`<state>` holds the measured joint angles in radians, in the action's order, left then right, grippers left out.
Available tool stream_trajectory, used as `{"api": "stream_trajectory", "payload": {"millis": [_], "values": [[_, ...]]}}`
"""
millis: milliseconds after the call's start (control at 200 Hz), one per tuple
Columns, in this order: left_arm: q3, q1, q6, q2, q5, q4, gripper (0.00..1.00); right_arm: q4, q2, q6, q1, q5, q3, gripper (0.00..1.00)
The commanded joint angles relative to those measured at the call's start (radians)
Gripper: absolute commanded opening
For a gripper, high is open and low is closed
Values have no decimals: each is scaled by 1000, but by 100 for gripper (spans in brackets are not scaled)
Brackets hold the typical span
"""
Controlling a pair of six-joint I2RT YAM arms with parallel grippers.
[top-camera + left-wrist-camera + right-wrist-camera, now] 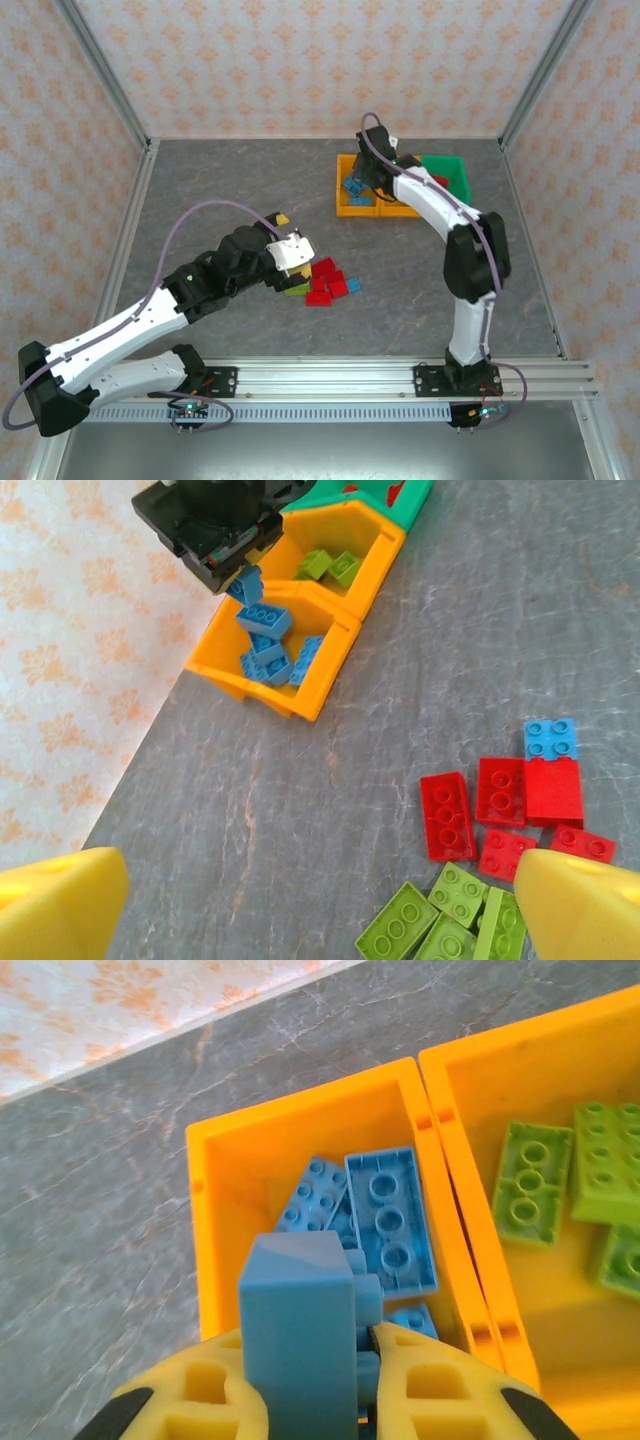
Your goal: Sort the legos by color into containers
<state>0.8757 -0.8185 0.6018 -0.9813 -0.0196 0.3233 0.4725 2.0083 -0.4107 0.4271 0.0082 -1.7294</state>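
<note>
**Blue brick held over the bin of blues**

The right arm reaches to the far side of the tabletop (220, 200), where the three containers sit joined in a row. The right pincer (325, 1375) is clamped on a blue brick (300, 1340), its yellow fingers (440, 1385) pressing both sides. The brick hangs above the end orange bin (215, 1230) without touching the bricks inside. That bin holds several blue legos (390, 1220), lying flat or leaning on one another. The middle orange bin (520, 1090) is right beside it, sharing a wall, with lime green legos (530, 1185) on its floor. The green bin (455, 170) closes the row at the other end, and something red shows inside it.

The left arm stretches to the middle of the tabletop. The left pincer (320, 910) has its two yellow fingertips (60, 905) spread wide apart with nothing between them. It hovers above the loose pile of legos, well apart from the bins. In that pile several red bricks (500, 790) lie close together. A single blue one (550, 740) touches the edge of a red one. A cluster of lime green bricks (440, 925) lies just beside the reds, on the side nearer the left arm.
</note>
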Motion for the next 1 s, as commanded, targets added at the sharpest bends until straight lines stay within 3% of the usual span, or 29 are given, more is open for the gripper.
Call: {"api": "stream_trajectory", "payload": {"millis": [0, 80, 175, 415, 616, 761, 876, 996], "values": [[5, -1, -36, -10, -89, -40, 100, 101, 98, 46, -12, -47, -147, 27], [6, -1, -33, -10, -89, -42, 100, 195, 150, 61, -13, -79, -270, 44], [8, -1, -33, -8, -83, -38, 100, 230, 114, 65, -13, -90, -276, 49], [11, -1, -3, 1, -64, -21, 100, 100, -283, 3, 23, -151, 143, 52], [13, -2, 19, 9, -50, -6, 100, 112, -521, 5, 188, -147, 436, 56], [20, -1, 39, 13, -60, 11, 100, 157, -496, -1, 313, -200, 509, 58], [6, -2, 66, 30, -90, 5, 100, 208, -401, 85, 393, -160, 490, 72], [-7, -1, 75, 31, -88, -4, 100, 184, -316, 158, 412, -146, 477, 81]]}}
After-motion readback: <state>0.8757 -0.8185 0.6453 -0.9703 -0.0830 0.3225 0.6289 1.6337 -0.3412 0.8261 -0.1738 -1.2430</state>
